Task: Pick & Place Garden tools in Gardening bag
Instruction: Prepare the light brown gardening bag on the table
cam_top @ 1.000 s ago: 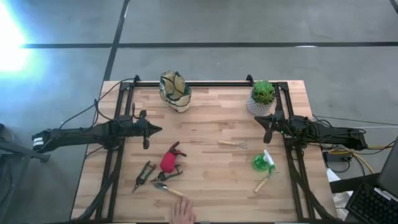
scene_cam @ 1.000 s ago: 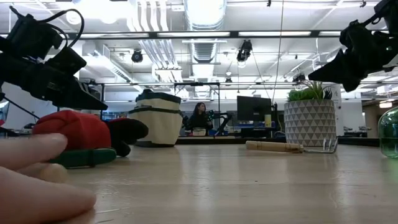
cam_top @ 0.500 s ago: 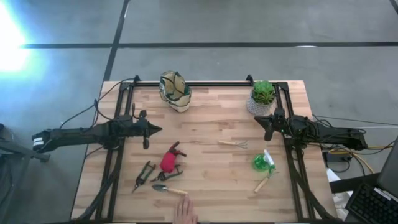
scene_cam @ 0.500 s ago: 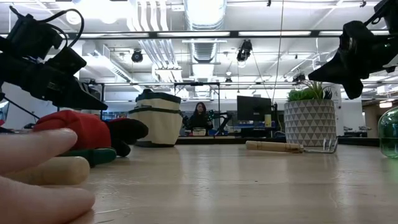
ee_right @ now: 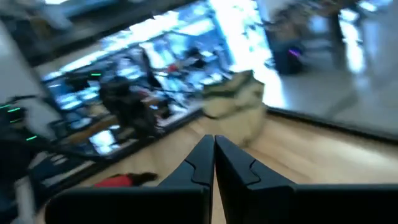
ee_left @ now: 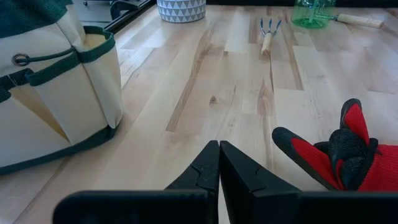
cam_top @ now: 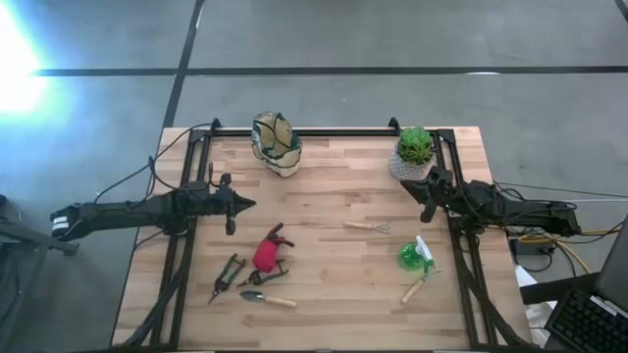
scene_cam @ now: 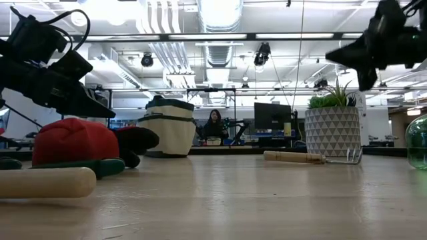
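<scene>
Wooden tabletop (cam_top: 324, 245) carries scattered garden tools (cam_top: 257, 275); gardening bag (cam_top: 276, 143) at far edge. Left pincer (cam_top: 232, 206) and right pincer (cam_top: 424, 196) both closed, empty, raised.

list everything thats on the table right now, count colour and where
gardening bag: 1, beige with dark green trim, far edge, left of centre
potted plant: 1, green in a white patterned pot, far right corner
red-and-black glove: 1, middle left, near side
pruners: 2, dark, one just left of the glove, one just below it
trowel: 1, metal blade and wooden handle, near edge below the glove
hand fork: 1, wooden handle, centre right
spray bottle: 1, green, near right
wooden-handled tool: 1, just below the spray bottle
table: 1, light wood
left gripper: 1, dark, above the left side, jaws shut, holding nothing
right gripper: 1, dark, beside the potted plant, jaws shut, holding nothing
</scene>
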Available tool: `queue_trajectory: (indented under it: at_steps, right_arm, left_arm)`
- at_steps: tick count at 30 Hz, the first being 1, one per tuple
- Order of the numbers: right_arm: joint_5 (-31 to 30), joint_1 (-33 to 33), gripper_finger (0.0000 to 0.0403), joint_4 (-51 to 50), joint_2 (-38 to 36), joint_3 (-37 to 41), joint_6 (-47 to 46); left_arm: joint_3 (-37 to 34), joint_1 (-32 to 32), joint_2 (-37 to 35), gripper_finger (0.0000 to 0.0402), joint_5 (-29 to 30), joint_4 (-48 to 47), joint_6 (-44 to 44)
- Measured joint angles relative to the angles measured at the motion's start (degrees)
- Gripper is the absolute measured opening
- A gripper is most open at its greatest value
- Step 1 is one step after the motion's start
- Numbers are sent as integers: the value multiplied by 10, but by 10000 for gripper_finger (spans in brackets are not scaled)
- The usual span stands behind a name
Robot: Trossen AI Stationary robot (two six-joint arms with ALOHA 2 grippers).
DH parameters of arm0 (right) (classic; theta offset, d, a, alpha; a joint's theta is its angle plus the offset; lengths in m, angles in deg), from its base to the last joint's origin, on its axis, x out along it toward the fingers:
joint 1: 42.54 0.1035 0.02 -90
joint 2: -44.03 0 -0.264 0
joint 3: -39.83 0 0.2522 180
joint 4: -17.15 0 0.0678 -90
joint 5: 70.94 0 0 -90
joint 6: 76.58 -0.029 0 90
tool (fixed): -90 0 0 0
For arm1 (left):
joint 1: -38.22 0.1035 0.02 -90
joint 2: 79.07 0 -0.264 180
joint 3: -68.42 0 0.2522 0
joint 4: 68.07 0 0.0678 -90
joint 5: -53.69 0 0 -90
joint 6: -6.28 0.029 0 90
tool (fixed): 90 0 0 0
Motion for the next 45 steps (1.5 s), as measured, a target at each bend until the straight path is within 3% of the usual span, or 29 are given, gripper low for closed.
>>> queue_trajectory:
  at_steps: [4, 10, 15, 20, 29, 33, 38, 45]
  right_arm:
    - [89, 0, 8, 15, 4, -8, 52]
    - [96, 0, 8, 25, 20, -1, 73]
    - [100, 0, 8, 152, 82, 16, 130]
    - [179, 0, 8, 234, 171, -6, 137]
    - [189, 0, 8, 231, 389, -141, 182]
    - [190, -4, 8, 146, 452, -215, 210]
    - [188, -19, 8, 62, 472, -256, 213]
    - [188, -19, 8, 53, 430, -223, 190]
  left_arm:
    - [0, 0, 0, 14, 0, 0, 0]
    - [0, 0, 0, 14, 0, 0, 0]
    - [0, 0, 0, 14, 0, 0, 0]
    - [0, 0, 0, 14, 0, 0, 0]
    - [0, 0, 0, 14, 0, 0, 0]
    - [0, 0, 0, 14, 0, 0, 0]
    - [0, 0, 0, 14, 0, 0, 0]
    - [0, 0, 0, 14, 0, 0, 0]
